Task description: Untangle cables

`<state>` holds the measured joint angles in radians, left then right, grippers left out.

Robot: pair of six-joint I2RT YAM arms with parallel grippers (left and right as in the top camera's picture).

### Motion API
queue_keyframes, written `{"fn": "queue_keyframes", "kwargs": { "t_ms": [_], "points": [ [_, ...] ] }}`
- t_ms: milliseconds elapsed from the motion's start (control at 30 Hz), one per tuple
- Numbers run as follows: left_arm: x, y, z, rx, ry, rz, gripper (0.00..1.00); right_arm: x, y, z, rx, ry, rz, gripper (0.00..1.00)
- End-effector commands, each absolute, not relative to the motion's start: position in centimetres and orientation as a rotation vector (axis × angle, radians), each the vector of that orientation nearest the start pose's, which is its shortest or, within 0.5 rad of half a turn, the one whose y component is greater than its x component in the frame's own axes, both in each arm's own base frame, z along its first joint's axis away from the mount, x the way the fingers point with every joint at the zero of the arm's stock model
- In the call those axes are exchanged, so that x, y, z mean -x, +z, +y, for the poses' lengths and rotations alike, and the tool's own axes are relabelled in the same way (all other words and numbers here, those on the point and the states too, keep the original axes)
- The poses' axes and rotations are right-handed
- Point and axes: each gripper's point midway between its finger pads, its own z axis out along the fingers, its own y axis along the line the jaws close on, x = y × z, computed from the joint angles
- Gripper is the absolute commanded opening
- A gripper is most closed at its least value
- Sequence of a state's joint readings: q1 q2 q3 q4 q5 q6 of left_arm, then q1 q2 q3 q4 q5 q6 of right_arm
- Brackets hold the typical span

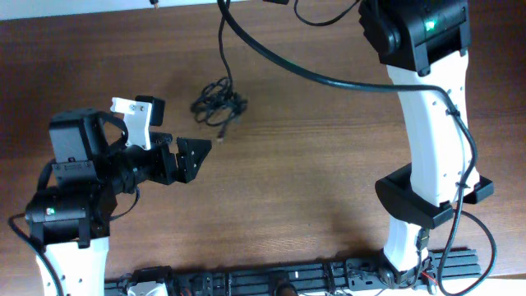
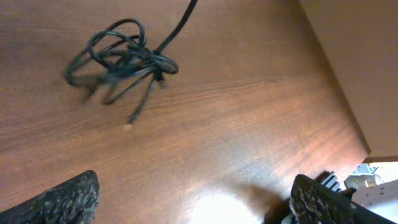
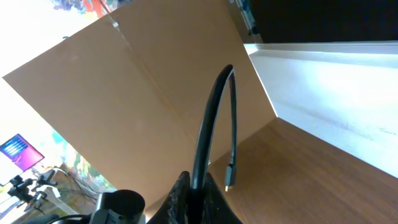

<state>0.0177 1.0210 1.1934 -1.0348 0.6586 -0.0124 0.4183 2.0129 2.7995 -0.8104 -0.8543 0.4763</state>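
1. Tangle of cables [image 1: 218,103] hangs above the bench [image 1: 329,164], just ahead of my released left tool [image 1: 199,160].
2. My right tool [image 3: 196,199] is clenched on one strand [image 3: 211,118], its plug [image 3: 229,177] dangling.
3. Pulling apart looks barely begun; next, I judge, the left tool pins the knot.

we see soft, even daylight on the tabletop [image 1: 296,164] from overhead, with only faint shadows near the cables [image 1: 218,103]. in the left wrist view the cables look blurred, and white glare lies below-right of them. the right wrist view blows out white on either side of them.
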Motion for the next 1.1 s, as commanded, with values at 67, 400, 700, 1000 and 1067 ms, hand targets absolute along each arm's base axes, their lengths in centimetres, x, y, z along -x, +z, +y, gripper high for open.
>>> {"fn": "queue_keyframes", "kwargs": {
  "t_ms": [67,400,700,1000,1067],
  "points": [
    [-27.4,31.0,-10.5,-0.392,-0.732,2.146,0.99,-34.6,58.4,29.5,0.608,1.379,1.618,0.05],
    [-30.5,31.3,-19.0,-0.710,-0.898,1.975,0.99,-34.6,58.3,29.5,0.467,1.511,1.711,0.04],
    [-33.4,28.6,-22.1,-0.770,-0.936,1.970,0.59,-33.2,58.3,29.9,0.502,1.606,1.740,0.04],
    [-33.4,28.5,-22.1,-0.723,-0.967,2.004,0.00,-33.2,58.0,29.9,0.507,1.605,1.751,0.05],
    [-33.1,28.6,-22.1,-0.727,-0.979,2.005,0.00,-33.4,57.6,29.7,0.495,1.601,1.769,0.06]
  ]
}}
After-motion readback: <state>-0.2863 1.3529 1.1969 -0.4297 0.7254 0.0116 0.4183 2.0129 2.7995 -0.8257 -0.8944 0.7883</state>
